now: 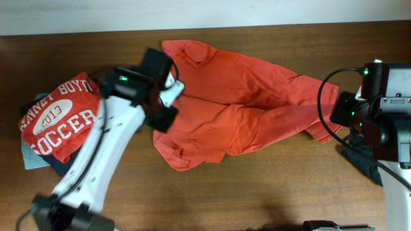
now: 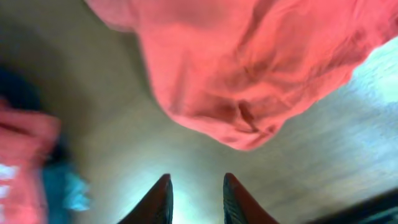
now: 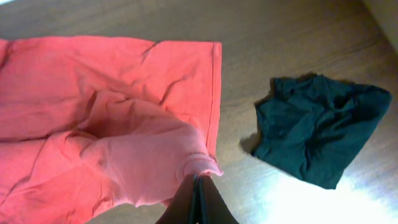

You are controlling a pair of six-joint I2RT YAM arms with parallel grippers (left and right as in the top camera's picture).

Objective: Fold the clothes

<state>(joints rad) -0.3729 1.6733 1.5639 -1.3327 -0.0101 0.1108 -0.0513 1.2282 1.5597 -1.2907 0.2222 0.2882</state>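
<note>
I think the job is only part done. On the left side of the counter a red tee with "SOCCER" on it lies flat on top of a pale blue piece. That small pile looks folded, but I cannot see how neat the things under the tee are. The big orange shirt is not folded yet. It lies in the middle of the counter, all bunched up and wrinkly, and one end reaches out to the right. The right gripper is closed tight and pinches a little fold of the shirt at that right end. The left gripper is open and has nothing in it. It hangs over bare wood near the shirt's left end and does not touch the cloth. So the shirt is held on one side only. A dark piece lies in a crumpled lump on the counter to the right. It is near the shirt but apart from it, and it is not folded either. From what I can tell, the shirt needs to be pulled flat and folded, and then the dark piece needs its turn too.
</note>
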